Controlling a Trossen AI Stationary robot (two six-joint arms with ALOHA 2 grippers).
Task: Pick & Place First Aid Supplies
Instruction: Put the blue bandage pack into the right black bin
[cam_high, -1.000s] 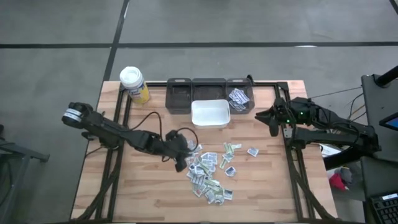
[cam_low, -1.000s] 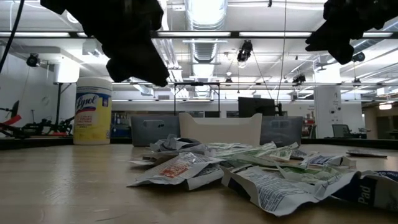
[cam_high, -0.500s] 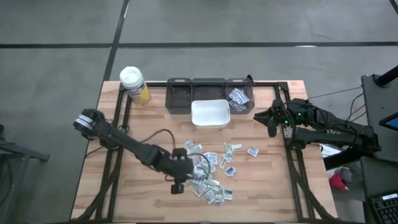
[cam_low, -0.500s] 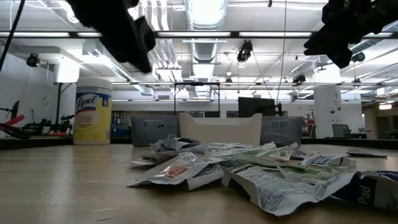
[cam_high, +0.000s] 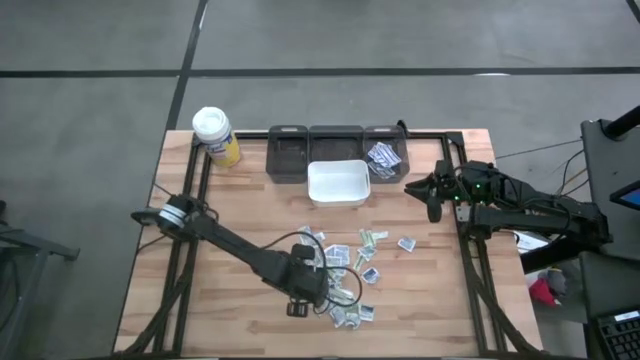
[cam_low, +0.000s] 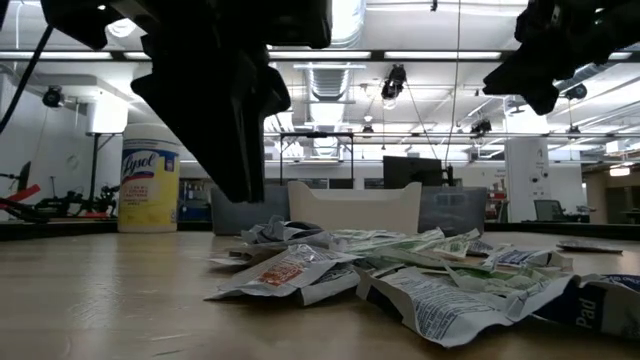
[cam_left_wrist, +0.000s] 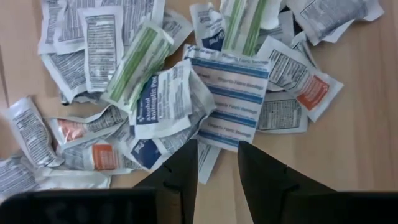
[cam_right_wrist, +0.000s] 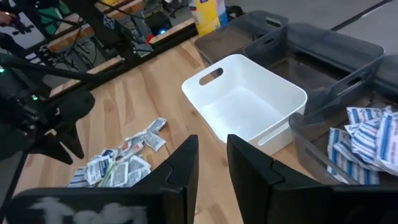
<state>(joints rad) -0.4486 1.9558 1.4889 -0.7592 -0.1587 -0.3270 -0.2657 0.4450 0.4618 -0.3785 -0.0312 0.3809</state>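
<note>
I have swung the left end effector (cam_high: 297, 297) from the pile's left side toward the near edge of the tabletop (cam_high: 230, 320), and it now hangs over the heap of small flat white-grey paper packets (cam_high: 340, 275) lying right of centre, fingers (cam_left_wrist: 180, 177) slightly parted and empty. That sets up the next pick. The right end effector (cam_high: 433, 196), also parted and empty, waits near the right edge beside the dark plastic bin (cam_high: 385, 168) holding sorted packets.

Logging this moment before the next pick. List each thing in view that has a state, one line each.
left gripper: open, empty, over the pile's edge
right gripper: open, empty, near the bins
packets on the table: loose, overlapping pile
white bin: empty
right grey bin: holds some packets
left grey bin: looks empty
yellow bottle: upright, lid on
</note>
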